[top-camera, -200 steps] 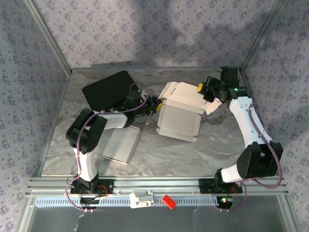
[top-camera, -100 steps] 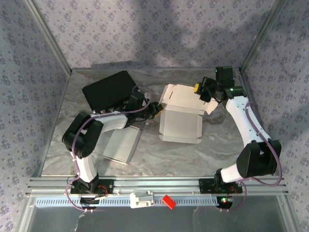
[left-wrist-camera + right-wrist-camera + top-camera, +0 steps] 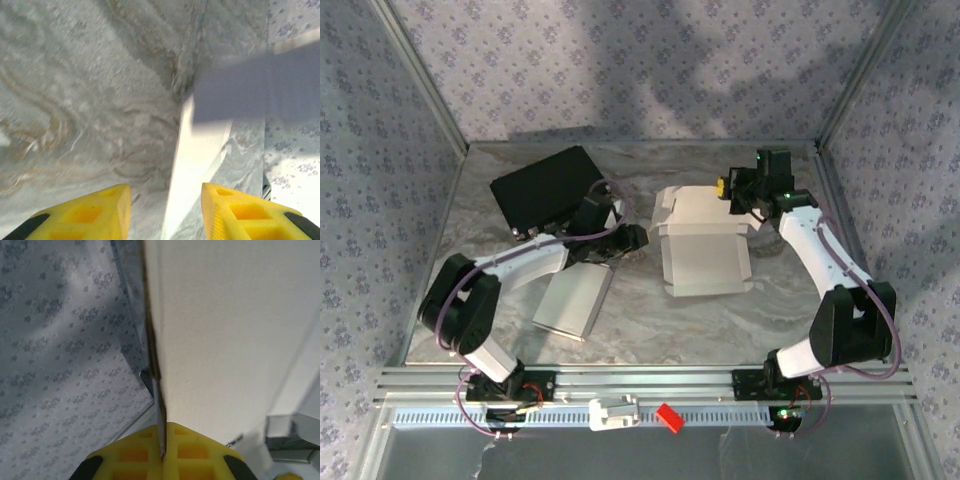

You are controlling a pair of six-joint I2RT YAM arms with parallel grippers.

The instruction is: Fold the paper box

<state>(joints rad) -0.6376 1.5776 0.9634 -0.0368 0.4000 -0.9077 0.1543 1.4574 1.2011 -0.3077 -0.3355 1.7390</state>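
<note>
The white paper box (image 3: 705,250) lies partly unfolded in the middle of the table, its far panel held up off the table. My right gripper (image 3: 730,188) is at the box's far right corner, shut on a flap. In the right wrist view the yellow fingers (image 3: 135,452) pinch the thin edge of a white panel (image 3: 235,340) that stands on edge. My left gripper (image 3: 638,238) sits just left of the box, open. In the left wrist view its yellow fingers (image 3: 85,215) stand apart, and a white flap edge (image 3: 197,155) runs between them without either finger touching it.
A black case (image 3: 545,188) lies at the back left. A flat grey-white sheet (image 3: 572,300) lies under the left arm. A red piece (image 3: 668,417) and a white piece (image 3: 613,412) rest on the front rail. Patterned walls close in on three sides.
The left gripper has opened and let go of the box's left edge. The box is still held up at a tilt. The right gripper has moved only slightly left, keeping hold of its flap.
</note>
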